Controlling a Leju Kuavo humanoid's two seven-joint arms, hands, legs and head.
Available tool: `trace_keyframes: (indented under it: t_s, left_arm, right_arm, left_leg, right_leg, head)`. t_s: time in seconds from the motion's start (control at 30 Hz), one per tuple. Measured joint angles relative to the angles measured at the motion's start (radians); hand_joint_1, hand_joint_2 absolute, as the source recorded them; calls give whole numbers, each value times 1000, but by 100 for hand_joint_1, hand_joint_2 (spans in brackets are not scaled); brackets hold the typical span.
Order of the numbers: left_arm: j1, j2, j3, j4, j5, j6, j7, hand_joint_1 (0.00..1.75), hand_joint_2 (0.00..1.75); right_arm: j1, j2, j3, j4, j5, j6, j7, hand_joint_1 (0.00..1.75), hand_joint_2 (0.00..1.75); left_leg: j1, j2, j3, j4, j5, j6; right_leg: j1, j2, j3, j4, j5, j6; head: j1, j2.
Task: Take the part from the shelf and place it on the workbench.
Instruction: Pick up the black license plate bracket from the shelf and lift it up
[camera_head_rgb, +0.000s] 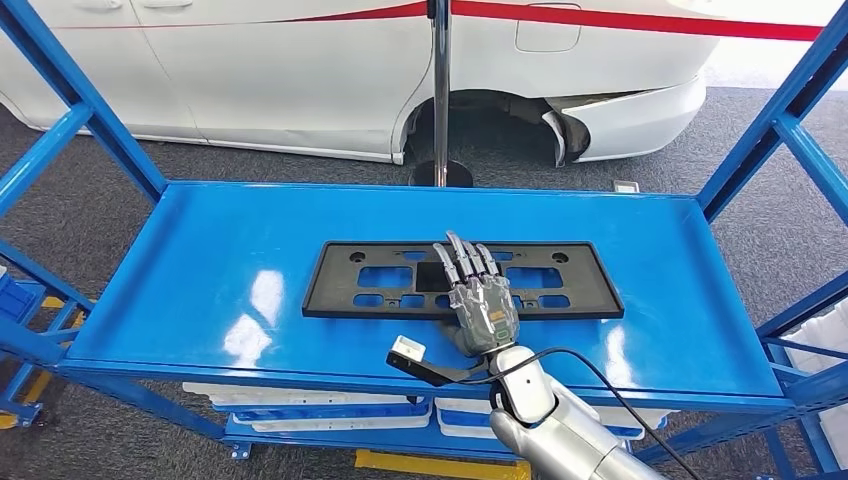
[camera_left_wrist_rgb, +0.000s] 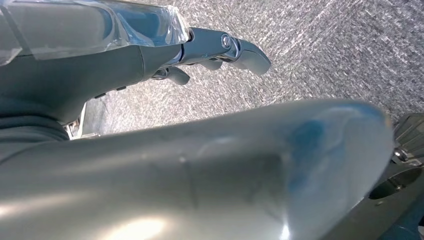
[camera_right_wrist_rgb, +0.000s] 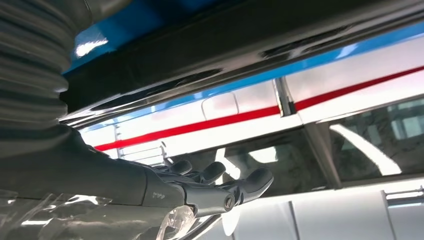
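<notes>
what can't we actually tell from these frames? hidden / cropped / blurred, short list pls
- Head view: the right hand lies over the black part; contact under its palm is hidden, so a grip cannot be judged.
- Right wrist view: the part's edge is too close, blurred and cropped.
- Left wrist view: the left hand is largely hidden by robot body parts; its state is unclear.

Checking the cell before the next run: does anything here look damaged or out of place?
Yes: the white car behind the shelf has a torn, hanging rear bumper edge by an empty wheel arch. The black part lies flat and straight under the right hand.
</notes>
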Motion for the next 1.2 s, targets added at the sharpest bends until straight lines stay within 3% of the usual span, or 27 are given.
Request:
trace_keyframes:
  t_s: [0.2,0.47,1.2]
  left_arm:
    - [5,0,0,0,-1,0,0,0,0]
    - [7,0,2,0,-2,0,0,0,0]
    - [8,0,18,0,-2,0,0,0,0]
  right_arm:
    - [5,5,-21,31,100,-86,55,0,175]
    - [6,9,-43,38,270,-71,144,0,175]
    - [7,8,-59,26,280,-32,150,0,175]
  left_leg:
    - [0,0,2,0,0,0]
    - [0,0,2,0,0,0]
    - [0,0,2,0,0,0]
  right_leg:
    - [0,0,1,0,0,0]
    - [0,0,2,0,0,0]
    - [0,0,1,0,0,0]
  head:
    - [0,0]
    - [0,0]
    - [0,0]
